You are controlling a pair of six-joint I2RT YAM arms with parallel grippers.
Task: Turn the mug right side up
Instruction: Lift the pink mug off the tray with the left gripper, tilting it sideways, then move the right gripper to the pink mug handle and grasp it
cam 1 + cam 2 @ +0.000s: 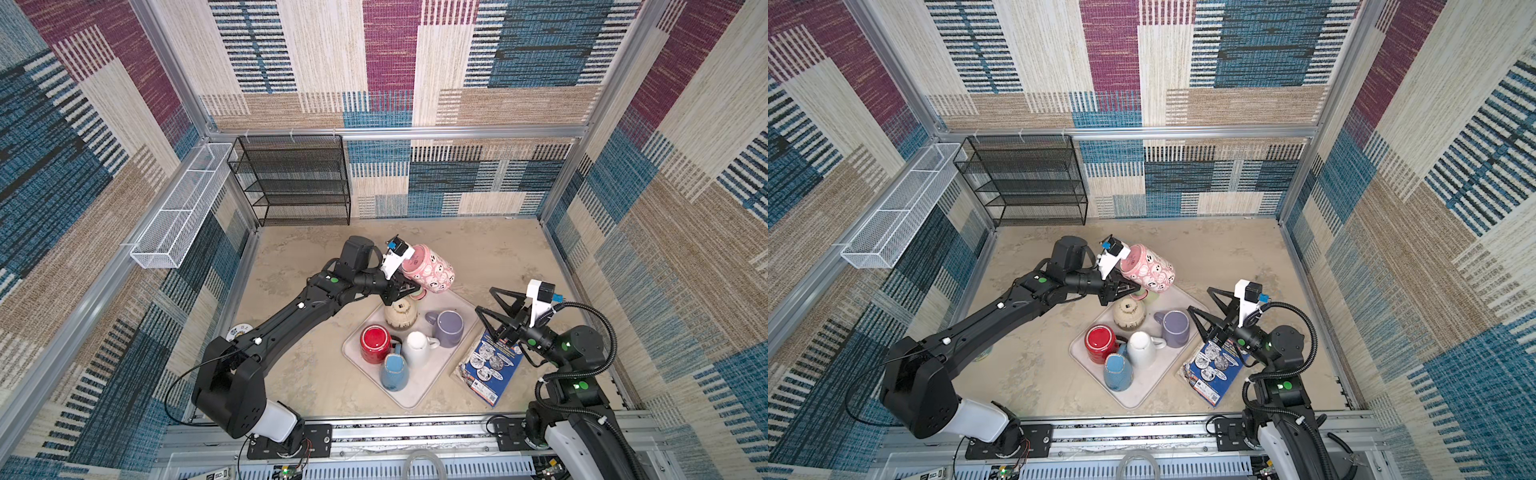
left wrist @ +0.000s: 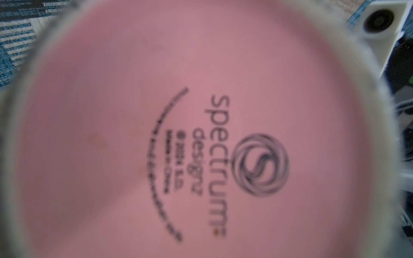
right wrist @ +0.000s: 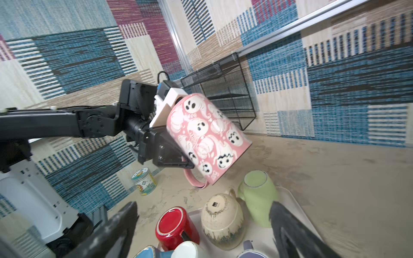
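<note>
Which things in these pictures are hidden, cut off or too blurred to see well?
- Left wrist view: the base of the pink mug fills the frame; its fine print is blurred, the grip of the left hand hidden.
- Top views: the green mug is almost hidden under the pink mug; the jar sits mostly behind the left arm.
- Right wrist view: the purple mug and blue mug are cut off by the frame edge.

Seven mugs (image 3: pixel 207 136), one tray (image 1: pixel 415 390), one jar (image 3: pixel 144 182), one packet (image 1: pixel 490 365).
</note>
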